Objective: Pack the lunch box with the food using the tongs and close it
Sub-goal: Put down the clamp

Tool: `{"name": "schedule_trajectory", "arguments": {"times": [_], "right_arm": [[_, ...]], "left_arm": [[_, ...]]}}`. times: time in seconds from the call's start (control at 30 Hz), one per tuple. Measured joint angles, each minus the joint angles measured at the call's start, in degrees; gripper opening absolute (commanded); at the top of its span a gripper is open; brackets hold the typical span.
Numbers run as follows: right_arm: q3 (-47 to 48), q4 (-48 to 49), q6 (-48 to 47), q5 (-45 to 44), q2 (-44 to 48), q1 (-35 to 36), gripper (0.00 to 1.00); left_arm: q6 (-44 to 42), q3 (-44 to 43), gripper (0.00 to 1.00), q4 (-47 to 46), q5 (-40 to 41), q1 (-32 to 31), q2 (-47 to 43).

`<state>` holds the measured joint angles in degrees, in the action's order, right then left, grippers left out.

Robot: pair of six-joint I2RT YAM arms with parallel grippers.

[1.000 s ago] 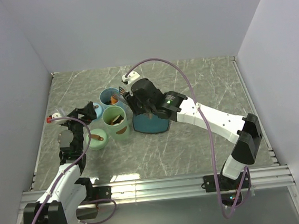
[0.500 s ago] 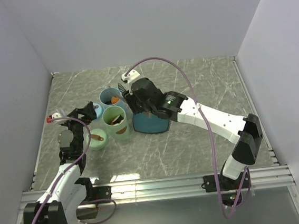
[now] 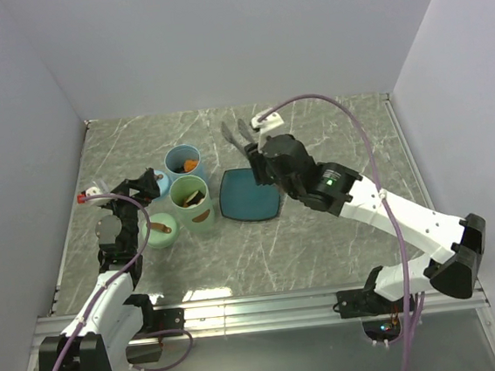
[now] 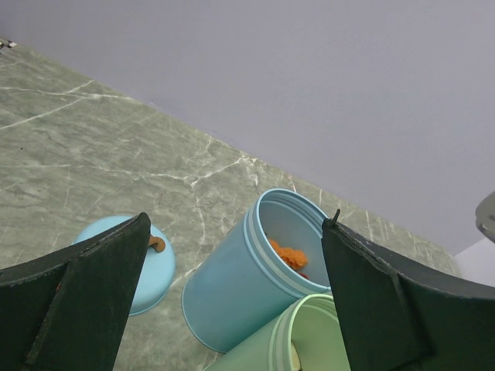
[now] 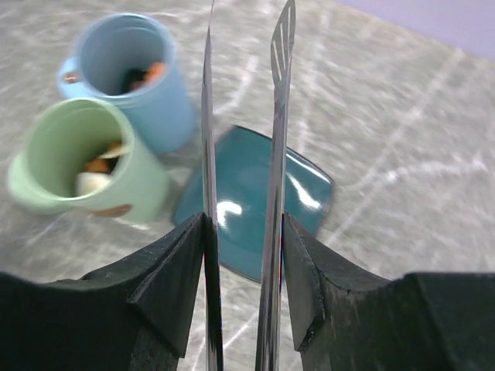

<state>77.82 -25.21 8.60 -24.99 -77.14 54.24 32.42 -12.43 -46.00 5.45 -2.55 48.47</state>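
The top view looks down from high at six o'clock, facing twelve across the grey marbled tabletop (image 3: 322, 231). The left wrist view sits low, close to the tall light-blue cylindrical container (image 4: 232, 294), facing about two o'clock. The right wrist view looks steeply down; all three share that container

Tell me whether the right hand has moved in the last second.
Yes. The right hand, holding the tongs, swung right and back off the teal plate.
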Motion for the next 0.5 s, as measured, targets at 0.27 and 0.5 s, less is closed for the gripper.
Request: {"name": "schedule_trajectory", "arguments": {"times": [0.27, 0.5], "right_arm": [[-11.5, -1.0, 5.3, -3.8, 5.2, -8.3, 0.51], [-17.0, -1.8, 8.4, -4.1, 5.7, -13.8, 0.51]], "left_arm": [[0.0, 0.0, 0.99, 0.0, 0.0, 0.0, 0.0], [0.0, 0.0, 0.99, 0.0, 0.0, 0.0, 0.0]]}}
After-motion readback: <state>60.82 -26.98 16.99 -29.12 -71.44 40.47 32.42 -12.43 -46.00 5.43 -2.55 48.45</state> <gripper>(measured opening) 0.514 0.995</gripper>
